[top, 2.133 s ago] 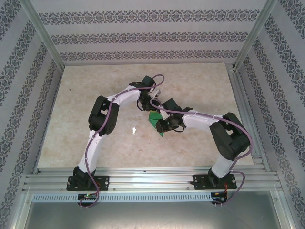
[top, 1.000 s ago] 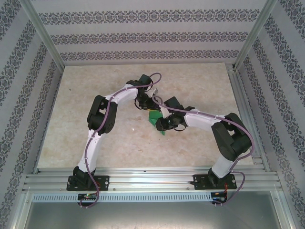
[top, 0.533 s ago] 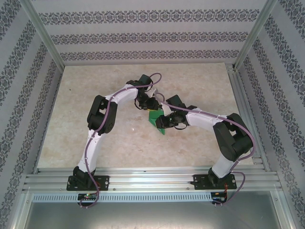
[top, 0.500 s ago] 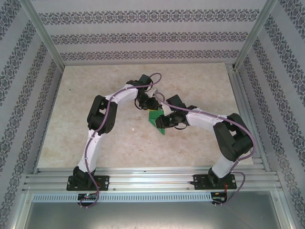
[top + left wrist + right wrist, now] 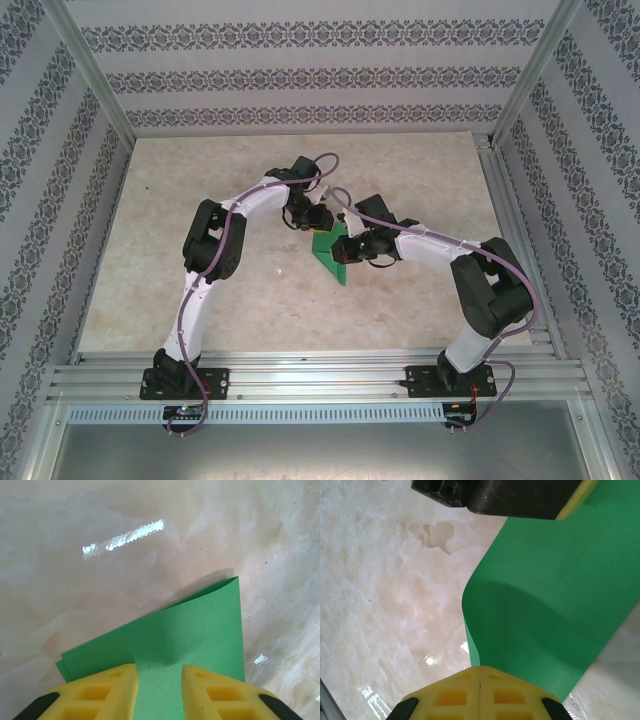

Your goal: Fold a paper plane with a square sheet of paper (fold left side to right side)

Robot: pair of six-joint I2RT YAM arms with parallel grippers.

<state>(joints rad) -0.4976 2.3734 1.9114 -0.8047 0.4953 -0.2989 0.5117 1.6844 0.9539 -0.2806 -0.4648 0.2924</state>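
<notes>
Bright green, the square sheet of paper (image 5: 331, 255) lies folded near the middle of the table (image 5: 180, 190), one pointed corner toward your arm bases. Just beyond that corner, your right gripper (image 5: 480, 672) has its yellow fingers pressed together on the sheet's edge, where the paper bows upward off the surface. Farther back, your left gripper (image 5: 159, 675) stands with its fingers parted, green paper showing through the gap; whether they touch it cannot be told.
</notes>
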